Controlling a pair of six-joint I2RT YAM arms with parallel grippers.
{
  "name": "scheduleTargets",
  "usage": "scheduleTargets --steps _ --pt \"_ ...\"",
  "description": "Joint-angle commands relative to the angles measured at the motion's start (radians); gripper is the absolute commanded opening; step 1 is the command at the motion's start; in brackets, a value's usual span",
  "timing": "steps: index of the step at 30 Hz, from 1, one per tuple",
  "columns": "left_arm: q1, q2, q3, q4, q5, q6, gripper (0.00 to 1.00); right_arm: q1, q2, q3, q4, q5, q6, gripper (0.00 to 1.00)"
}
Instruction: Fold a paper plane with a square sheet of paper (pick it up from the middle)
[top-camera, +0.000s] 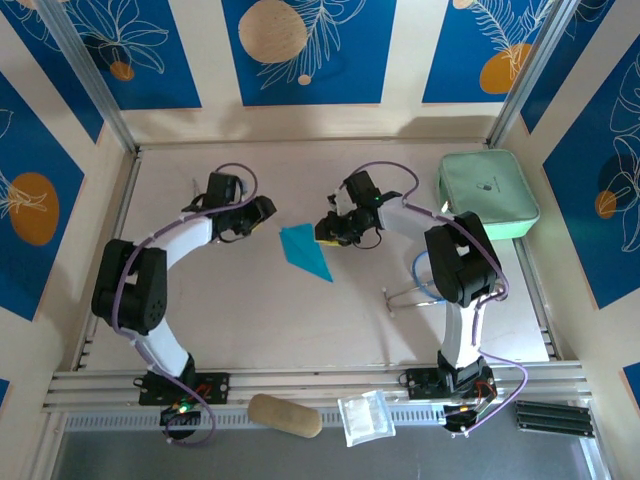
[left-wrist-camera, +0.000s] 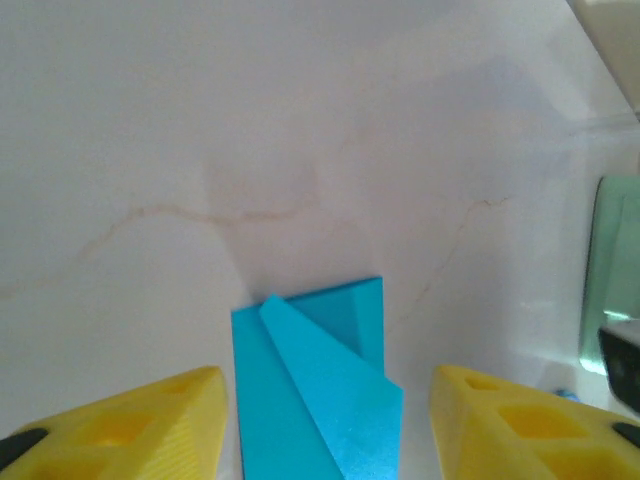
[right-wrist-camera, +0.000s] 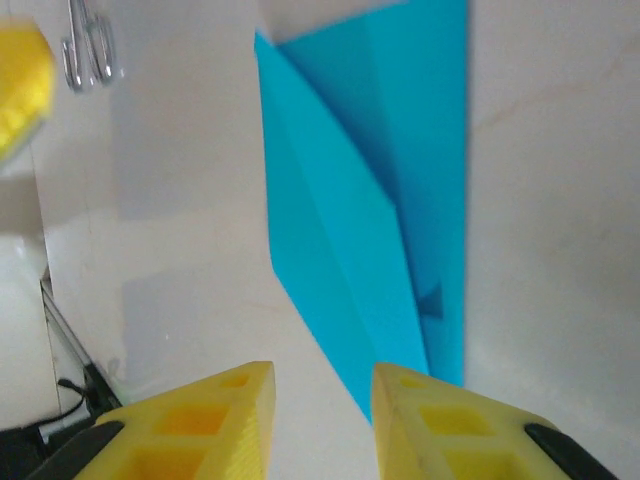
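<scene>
plane (top-camera: 305, 251): teal, folded, flat on table (top-camera: 250, 310) between both grippers | left gripper (top-camera: 262, 212): jaws spread wide, holding nothing, near plane | right gripper (top-camera: 325, 228): jaws a little apart, holding nothing, just beside plane

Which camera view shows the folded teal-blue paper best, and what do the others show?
The right wrist view: the paper lies large there, with its layered folds clear. The top external view shows the paper whole and pointed, but small. The left wrist view shows one end of the paper, cut by the bottom edge.
</scene>
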Motion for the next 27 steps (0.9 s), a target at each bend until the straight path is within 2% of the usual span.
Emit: scheduleTargets --steps 1,7,16,27 --pt "-0.020 -0.024 -0.094 0.121 0.056 -0.145 0.59 -0.006 0.069 0.071 -0.045 -0.004 -0.045 0.34" --pt "-0.063 -0.037 -0.176 0.188 0.073 -0.219 0.61 -0.001 0.159 0.153 -0.093 -0.028 -0.082 0.34" --pt "-0.152 0.053 -0.167 0.269 0.129 -0.296 0.62 0.019 0.187 0.157 -0.094 -0.075 -0.108 0.34" --pt "-0.170 0.107 -0.192 0.298 0.107 -0.305 0.60 0.026 0.191 0.151 -0.086 -0.123 -0.148 0.19"
